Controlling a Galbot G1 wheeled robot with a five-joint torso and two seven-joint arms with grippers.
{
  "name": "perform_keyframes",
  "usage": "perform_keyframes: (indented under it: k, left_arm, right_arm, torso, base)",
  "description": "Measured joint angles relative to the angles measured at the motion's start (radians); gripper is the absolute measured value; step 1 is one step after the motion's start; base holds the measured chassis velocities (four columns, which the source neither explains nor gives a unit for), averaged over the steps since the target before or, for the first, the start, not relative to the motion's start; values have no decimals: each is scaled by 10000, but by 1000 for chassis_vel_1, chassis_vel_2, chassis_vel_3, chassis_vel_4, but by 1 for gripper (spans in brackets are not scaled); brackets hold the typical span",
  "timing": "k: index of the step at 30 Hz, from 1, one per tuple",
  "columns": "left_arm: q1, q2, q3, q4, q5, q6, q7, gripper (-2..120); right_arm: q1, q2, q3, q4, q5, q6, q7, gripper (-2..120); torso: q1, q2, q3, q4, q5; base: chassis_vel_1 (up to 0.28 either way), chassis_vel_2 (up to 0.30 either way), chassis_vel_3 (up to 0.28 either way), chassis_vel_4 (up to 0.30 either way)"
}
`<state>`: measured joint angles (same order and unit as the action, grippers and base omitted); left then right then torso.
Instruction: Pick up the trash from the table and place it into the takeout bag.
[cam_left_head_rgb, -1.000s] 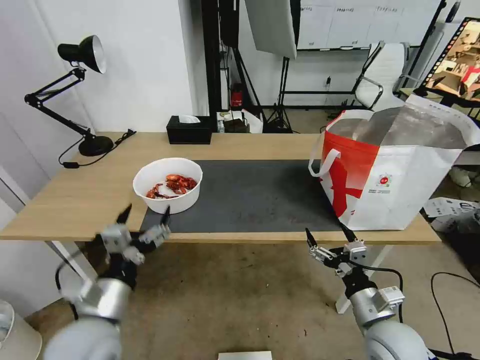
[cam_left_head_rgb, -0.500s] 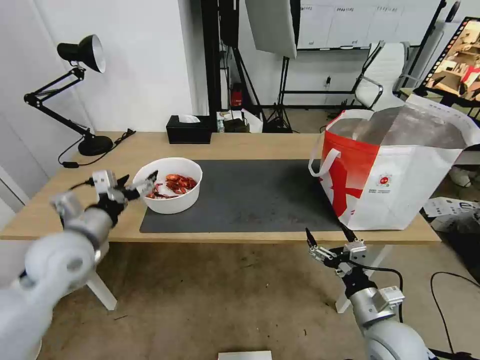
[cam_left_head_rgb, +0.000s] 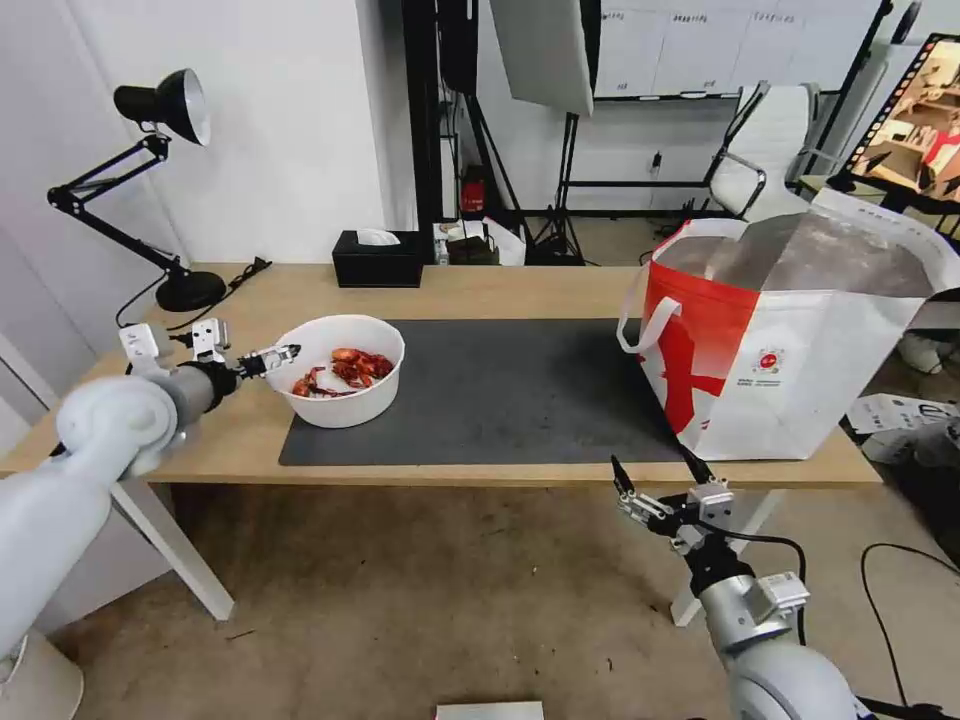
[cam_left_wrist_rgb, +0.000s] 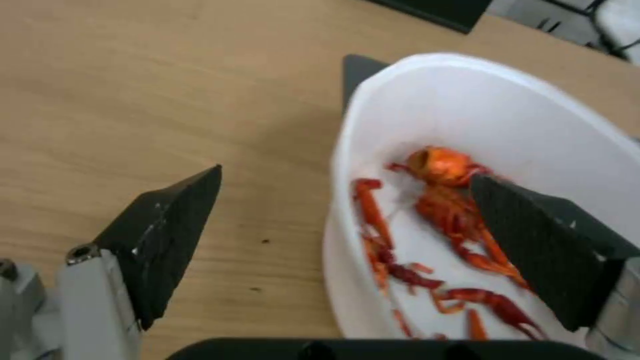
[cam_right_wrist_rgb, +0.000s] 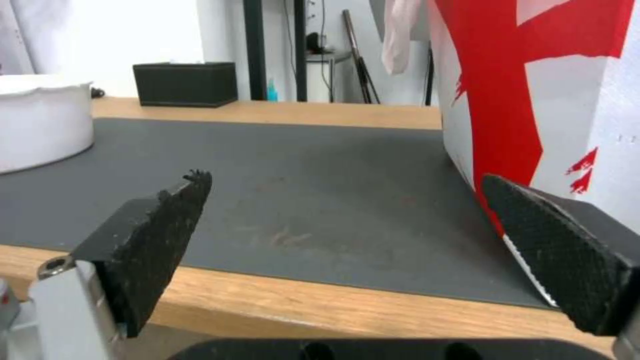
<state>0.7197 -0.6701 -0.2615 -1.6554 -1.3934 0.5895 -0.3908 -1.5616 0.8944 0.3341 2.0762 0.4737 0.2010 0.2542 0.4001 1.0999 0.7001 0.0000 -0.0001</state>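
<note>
Sideways, left end effector (cam_left_head_rgb: 282, 353) straddles white bowl (cam_left_head_rgb: 340, 400) rim, fingers spread.

Left hand (cam_left_head_rgb: 278, 355) spread wide, arm outstretched; right hand (cam_left_head_rgb: 655, 478) low, spread wide

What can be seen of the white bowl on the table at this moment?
The white bowl is round, deep and looks like thin plastic, upright and uncovered. It holds red crayfish shells lying loose on its bottom. It stands on the near left corner of the dark grey mat, its left side hanging over the light-wood table. The left gripper is open astride its left rim, one finger outside the wall and one over the inside; contact is unclear.
</note>
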Motion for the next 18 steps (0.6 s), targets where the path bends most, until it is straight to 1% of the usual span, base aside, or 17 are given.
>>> perform_keyframes:
  k: [3,4,6,13,16,17,18]
  left_arm:
    - [-212,-92,106,239,-489,456,-144,100]
    - [-212,-92,106,239,-489,456,-144,100]
    - [-354,-151,108,338,-823,760,-322,100]
    - [-614,-242,269,521,-1215,1018,-704,100]
    - [-674,-273,331,576,-1246,1033,-827,97]
    - [-728,-313,396,642,-1244,1034,-891,89]
    - [-771,-347,448,696,-1237,1019,-931,85]
  right_arm:
    - [0,0,0,0,0,0,0,100]
    - [0,0,0,0,0,0,0,100]
    - [0,1,0,0,0,0,0,100]
    - [0,0,0,0,0,0,0,100]
    - [0,0,0,0,0,0,0,100]
    - [0,0,0,0,0,0,0,100]
    - [0,0,0,-1,0,0,0,100]
  torso:
    - [0,0,0,1,-1]
    - [0,0,0,1,-1]
    - [-1,0,-1,-1,2]
    - [-1,0,-1,0,1]
    - [-1,0,-1,-1,1]
    - [-1,0,0,0,1]
    - [-1,0,0,0,0]
  base:
    - [0,0,0,0]
    - [0,0,0,0]
    - [0,0,0,0]
    - [0,0,0,0]
    - [0,0,0,0]
    - [0,0,0,0]
    - [0,0,0,0]
